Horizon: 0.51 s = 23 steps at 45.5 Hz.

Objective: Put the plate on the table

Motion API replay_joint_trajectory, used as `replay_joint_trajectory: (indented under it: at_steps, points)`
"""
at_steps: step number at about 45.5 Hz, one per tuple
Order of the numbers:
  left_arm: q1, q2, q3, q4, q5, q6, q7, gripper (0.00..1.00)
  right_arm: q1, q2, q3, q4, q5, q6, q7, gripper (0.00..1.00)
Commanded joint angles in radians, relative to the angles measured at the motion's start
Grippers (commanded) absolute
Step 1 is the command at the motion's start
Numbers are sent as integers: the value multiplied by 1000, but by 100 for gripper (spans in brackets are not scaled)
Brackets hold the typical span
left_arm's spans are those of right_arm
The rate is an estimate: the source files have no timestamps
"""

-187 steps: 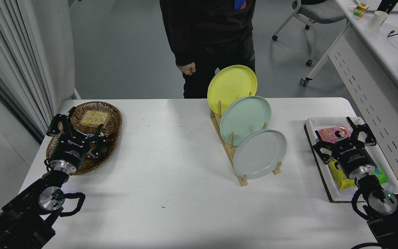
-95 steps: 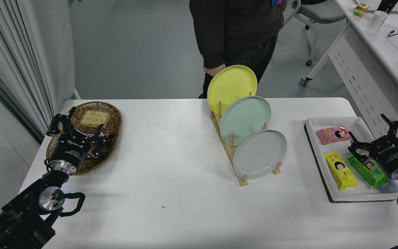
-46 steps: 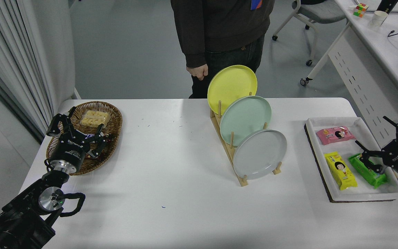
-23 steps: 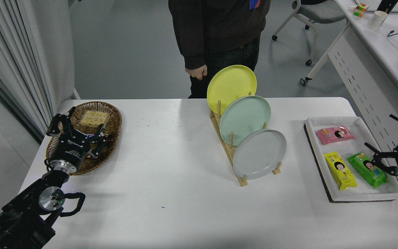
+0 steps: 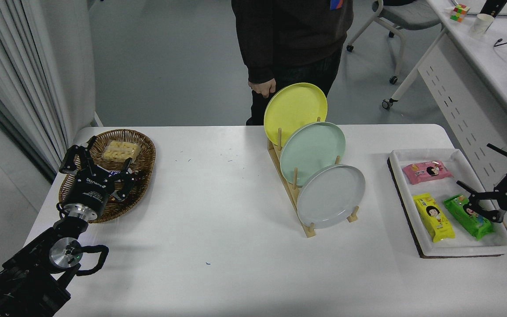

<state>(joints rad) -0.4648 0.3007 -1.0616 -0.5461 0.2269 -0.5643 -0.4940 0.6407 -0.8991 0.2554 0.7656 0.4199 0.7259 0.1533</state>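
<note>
The pale grey plate (image 5: 330, 196) leans upright in the nearest slot of a wooden rack (image 5: 289, 190) on the white table (image 5: 218, 211). Behind it in the same rack stand a mint-green plate (image 5: 313, 152) and a yellow plate (image 5: 295, 107). My right gripper (image 5: 482, 174) is open at the right edge of the picture, above the right side of the snack tray and well apart from the rack, holding nothing. My left gripper (image 5: 97, 156) is parked open over the wicker basket at the left.
A white tray (image 5: 425, 240) at the right holds pink, yellow and green snack packs. A wicker basket (image 5: 145, 152) with a pack of biscuits sits at the left. A person in dark clothes stands at the far side behind the rack. A white desk is at the far right.
My right gripper drew back from over the tray toward the right edge, then shifted slightly back left in the last half second. The person shifted about behind the rack. The plates stayed put.
</note>
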Motion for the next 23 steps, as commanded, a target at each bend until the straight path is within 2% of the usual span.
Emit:
replay_joint_trajectory:
  at_steps: [1, 23]
  points:
    - [0, 0, 0, 0, 0, 0, -1, 98, 36, -34, -85, 44, 14, -13, 18, 100]
    - [0, 0, 0, 0, 0, 0, 0, 98, 71, -21, -159, 61, -13, -45, 9, 100]
